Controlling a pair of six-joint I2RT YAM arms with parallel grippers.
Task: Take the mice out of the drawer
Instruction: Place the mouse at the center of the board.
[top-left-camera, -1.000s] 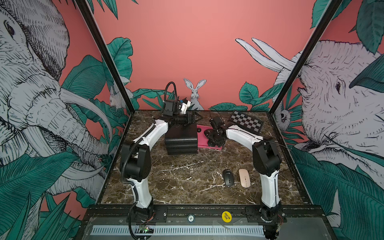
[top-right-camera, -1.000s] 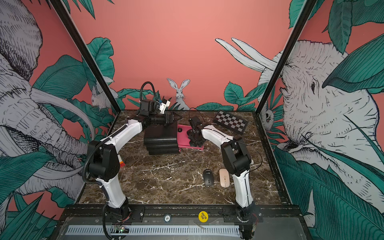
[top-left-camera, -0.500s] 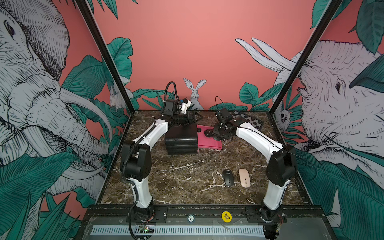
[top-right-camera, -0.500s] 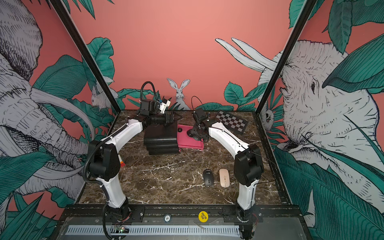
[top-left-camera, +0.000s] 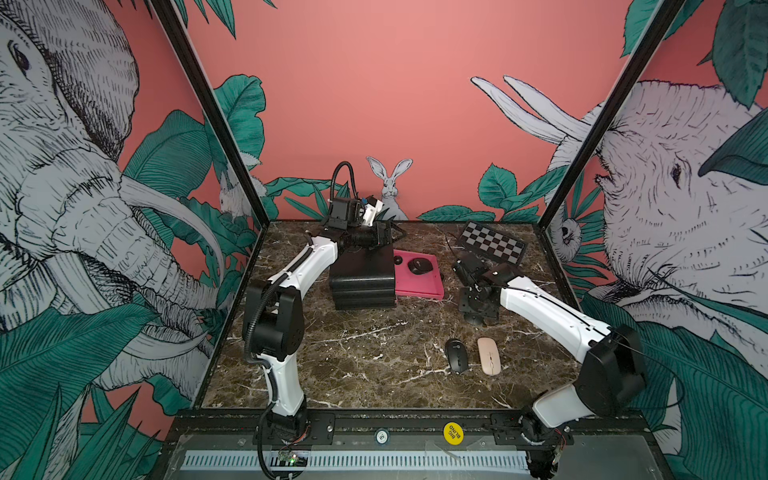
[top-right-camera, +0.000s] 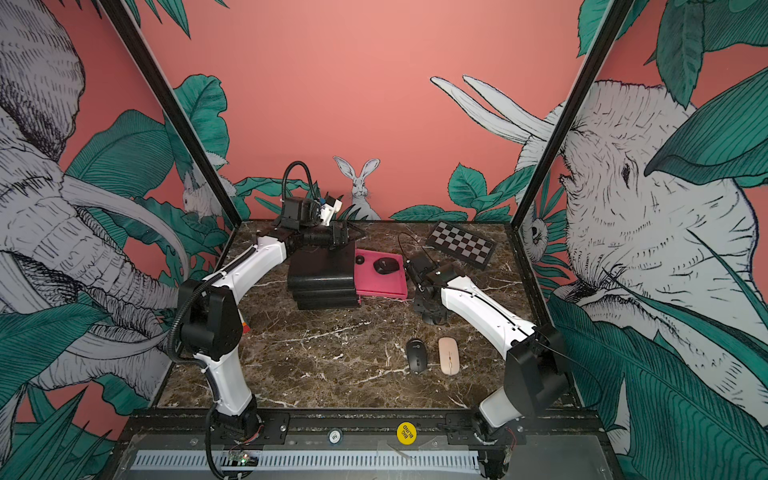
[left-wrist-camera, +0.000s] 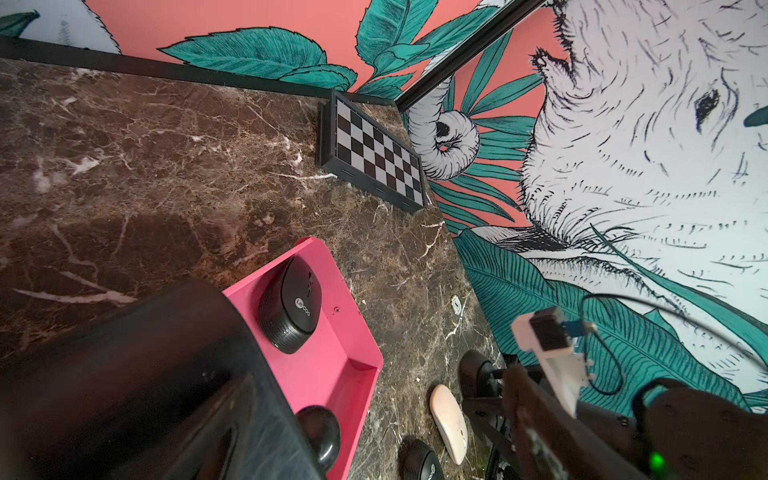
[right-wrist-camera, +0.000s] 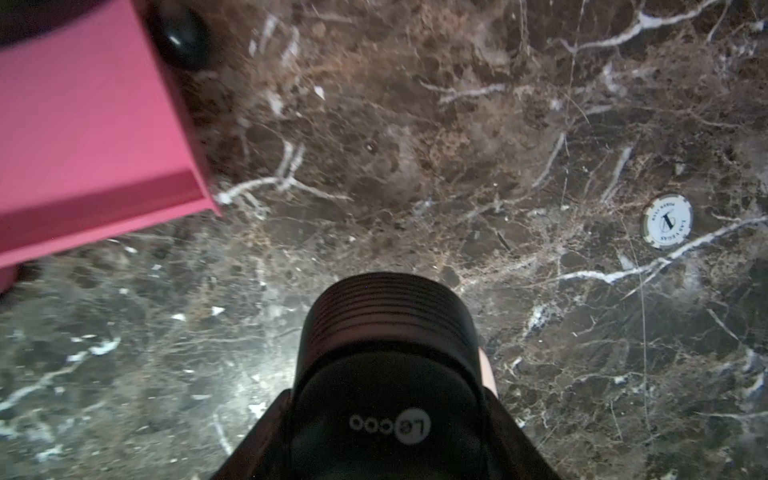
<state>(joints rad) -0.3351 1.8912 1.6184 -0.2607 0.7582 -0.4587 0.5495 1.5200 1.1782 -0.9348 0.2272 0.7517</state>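
the dark brown, white-veined marble worktop is carrying a black drawer unit toward its back, left of centre in both top views. a chessboard is lying flat near the back right corner. a black mouse and a pale pink-cream mouse are lying side by side, just apart, toward the front right. a white round chip is resting flat on the stone.
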